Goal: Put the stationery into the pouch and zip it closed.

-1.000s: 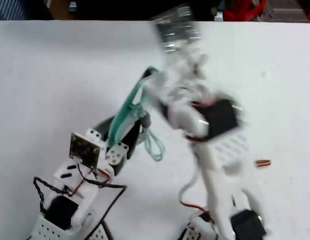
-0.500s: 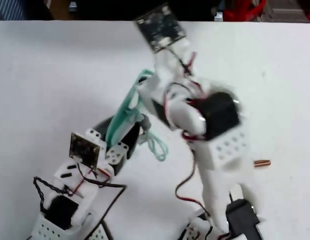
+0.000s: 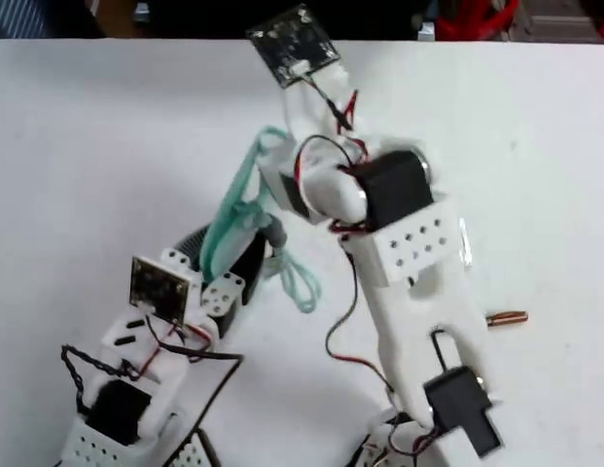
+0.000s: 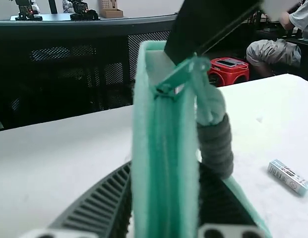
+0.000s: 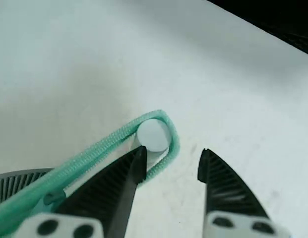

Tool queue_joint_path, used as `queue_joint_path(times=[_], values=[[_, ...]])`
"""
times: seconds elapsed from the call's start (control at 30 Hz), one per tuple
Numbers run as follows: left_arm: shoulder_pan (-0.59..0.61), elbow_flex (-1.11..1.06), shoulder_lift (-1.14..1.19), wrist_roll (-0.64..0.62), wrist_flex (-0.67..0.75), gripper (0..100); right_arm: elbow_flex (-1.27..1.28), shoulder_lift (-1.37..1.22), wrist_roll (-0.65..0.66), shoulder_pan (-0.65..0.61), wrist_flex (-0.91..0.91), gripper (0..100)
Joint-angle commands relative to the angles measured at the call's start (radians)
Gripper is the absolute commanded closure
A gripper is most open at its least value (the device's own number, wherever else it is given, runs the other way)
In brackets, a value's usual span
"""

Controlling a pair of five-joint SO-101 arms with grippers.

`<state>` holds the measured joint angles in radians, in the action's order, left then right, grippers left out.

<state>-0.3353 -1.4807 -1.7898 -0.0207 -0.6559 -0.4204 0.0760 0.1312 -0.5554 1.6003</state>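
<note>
**High view:** left gripper (image 3: pixel 229 255) at lower left clamps teal pouch (image 3: pixel 233 209); pouch stands on edge. Right arm (image 3: pixel 408 263) extends over table (image 3: pixel 107 146) to pouch far end. Teal cord loop (image 3: pixel 300 280) lies beside pouch. Copper-coloured stick (image 3: pixel 507 317) on table, well apart from pouch.

**Left wrist view:** pouch edge-on between gripper fingers. Zipper pull (image 4: pixel 179 82) at upper end, grey ribbed sleeve (image 4: pixel 215 146) below it. Small boxed item (image 4: pixel 289 176) on table, apart.

**Right wrist view:** right gripper (image 5: pixel 172 153) moderately open, holding nothing. One finger (image 5: pixel 129 178) touches pouch end; other finger clear. White round object (image 5: pixel 153 134) sits inside pouch end.
</note>
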Motion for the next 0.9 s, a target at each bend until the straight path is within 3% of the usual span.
queue_joint_path(times=[0.0, 0.23, 0.33, 0.43, 0.87], values=[[0.007, 0.014, -0.001, -0.012, 0.026, 85, -0.052, -0.031, 0.011, -0.007, 0.076, 82.8], [0.01, 0.015, -0.001, -0.012, 0.026, 85, -0.207, 0.094, 0.166, -0.025, 0.116, 82.8], [0.054, 0.043, -0.001, -0.012, 0.017, 87, -0.164, 0.104, 0.167, 0.005, 0.114, 82.8], [0.119, 0.074, -0.001, -0.008, 0.009, 99, -0.163, 0.116, 0.164, 0.079, 0.113, 82.8], [0.067, 0.087, -0.001, -0.006, -0.032, 98, -0.112, 0.291, 0.107, 0.128, 0.102, 82.8]])
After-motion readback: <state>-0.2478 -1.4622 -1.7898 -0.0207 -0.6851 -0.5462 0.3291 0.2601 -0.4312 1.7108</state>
